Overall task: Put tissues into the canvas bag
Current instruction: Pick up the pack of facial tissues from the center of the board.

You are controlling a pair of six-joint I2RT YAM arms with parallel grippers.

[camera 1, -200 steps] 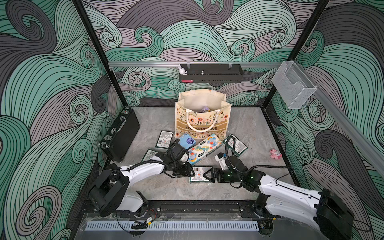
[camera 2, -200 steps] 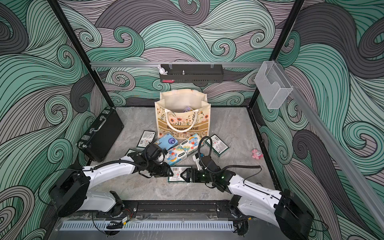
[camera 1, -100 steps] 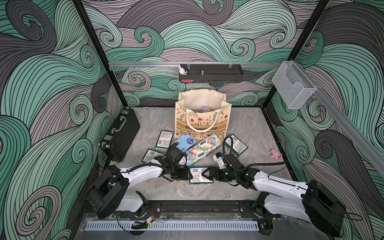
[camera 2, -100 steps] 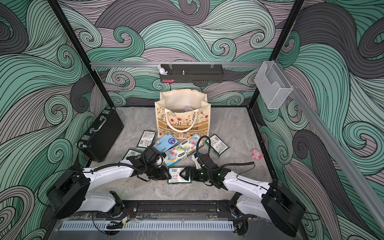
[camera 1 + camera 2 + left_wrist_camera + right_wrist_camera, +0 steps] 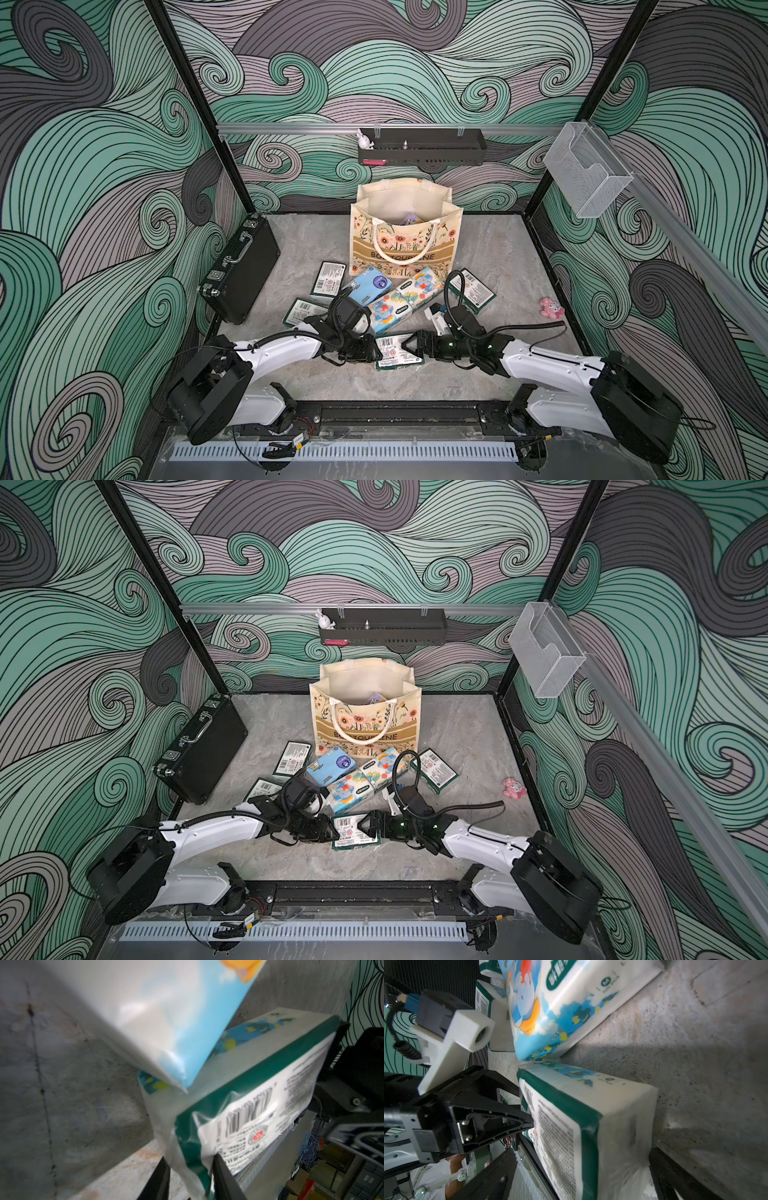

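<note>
Gripping is judged to be the step in hand. The dark green pack (image 5: 399,352), near the middle of the front edge of the table (image 5: 498,249), is clamped at its crimped end by the left pincer (image 5: 374,352). Its other end is straddled by the right pincer (image 5: 408,345), jaws wide apart. The left pincer is to open again next, leaving the pack on the table, across the loose tissues (image 5: 405,297) from the canvas bag (image 5: 405,249), which stands toward the far edge. Fingertip contact is hidden in both top views, and the left wrist view is blurred. Of the bag's inside, only a purple pack (image 5: 411,217) is shown.
</note>
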